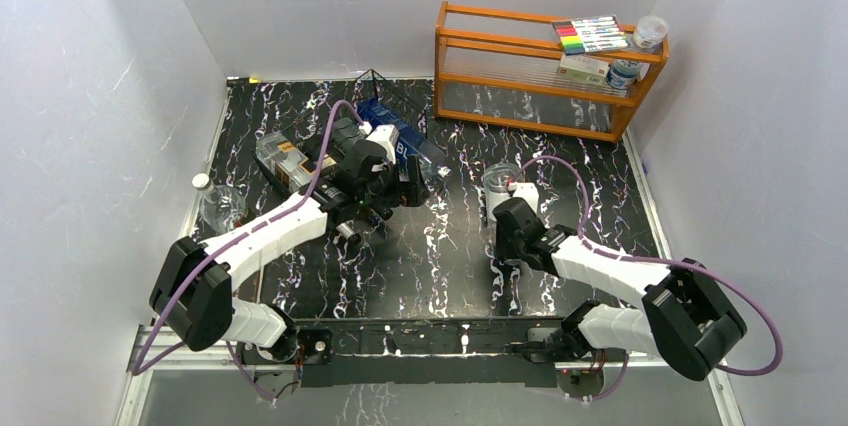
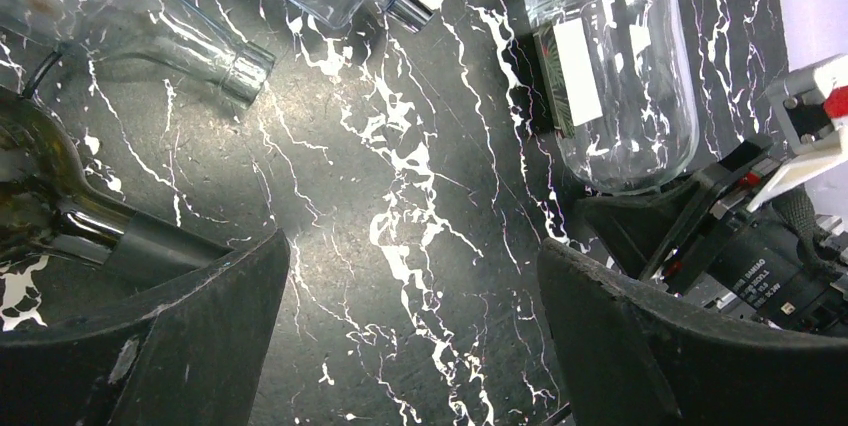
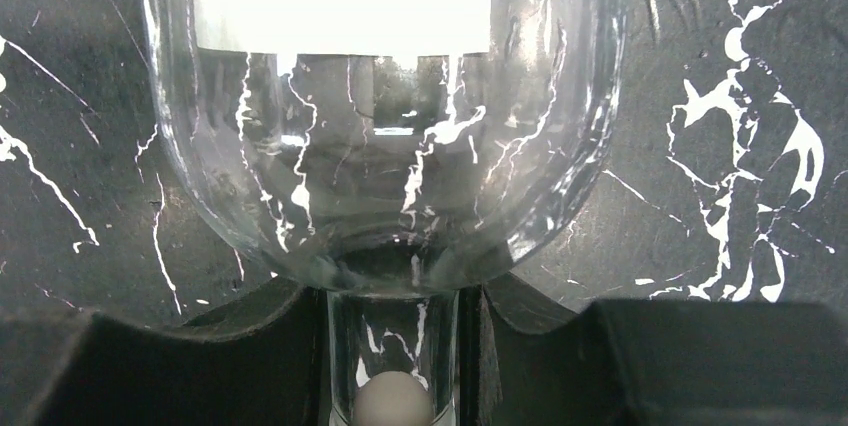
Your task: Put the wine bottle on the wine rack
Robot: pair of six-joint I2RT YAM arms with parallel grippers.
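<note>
Above table (image 1: 440, 256): right jaws clenched on wine bottle (image 3: 390, 176) neck (clear glass); left jaws spread open.

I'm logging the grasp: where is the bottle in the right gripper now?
In the top view the clear bottle is right of the table's centre, in front of the orange shelf, neck held by the right gripper.
</note>
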